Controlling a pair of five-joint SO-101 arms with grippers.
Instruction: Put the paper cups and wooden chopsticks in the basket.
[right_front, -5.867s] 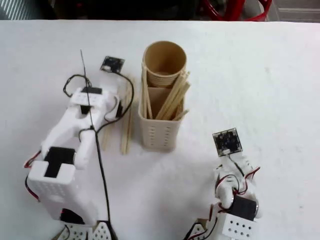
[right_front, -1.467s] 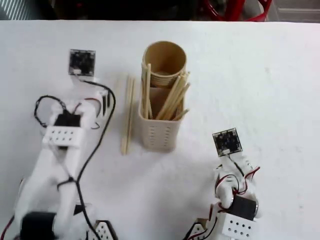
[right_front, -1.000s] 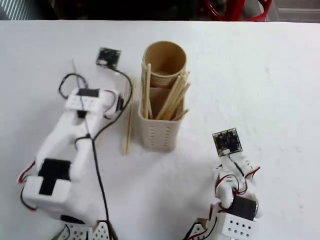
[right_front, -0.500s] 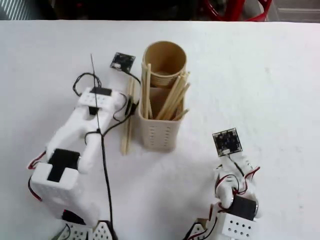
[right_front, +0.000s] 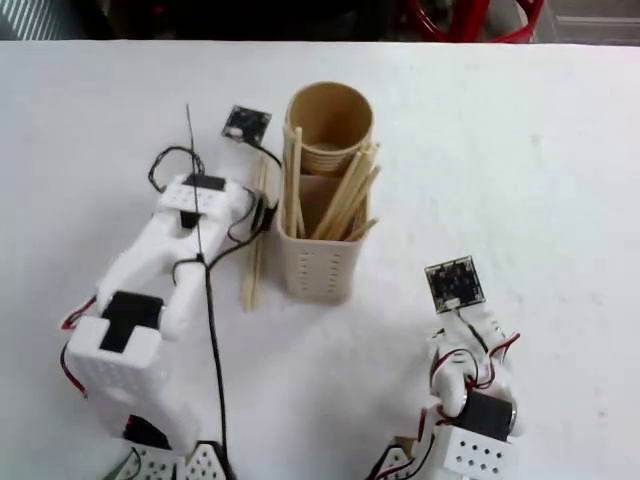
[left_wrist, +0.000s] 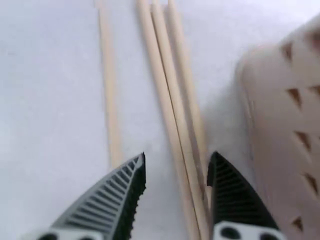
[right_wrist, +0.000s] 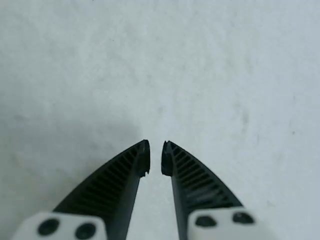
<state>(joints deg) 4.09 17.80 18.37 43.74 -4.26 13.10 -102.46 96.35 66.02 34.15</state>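
Note:
Paper cups (right_front: 330, 120) sit stacked in the far compartment of the beige basket (right_front: 320, 265), and several wooden chopsticks (right_front: 345, 200) lean in its near compartment. More chopsticks (right_front: 254, 255) lie loose on the table just left of the basket. My left gripper (left_wrist: 177, 162) is open low over them. A tight bundle of three chopsticks (left_wrist: 167, 95) runs between its fingertips, and a single chopstick (left_wrist: 107, 95) lies just outside one finger. The basket wall (left_wrist: 285, 105) is close beside the other finger. My right gripper (right_wrist: 155, 152) is shut on nothing above bare table. Its arm (right_front: 470, 395) stands at the front right.
The table (right_front: 520, 170) is a plain white surface. The left arm's body (right_front: 140, 300) stretches from the front left toward the basket, trailing a black cable (right_front: 210, 330). Dark and red objects (right_front: 470, 15) lie beyond the table's far edge.
The left arm swung from the far left toward the basket and came down over the loose chopsticks, creeping slightly closer in the last half second. The right arm has not moved.

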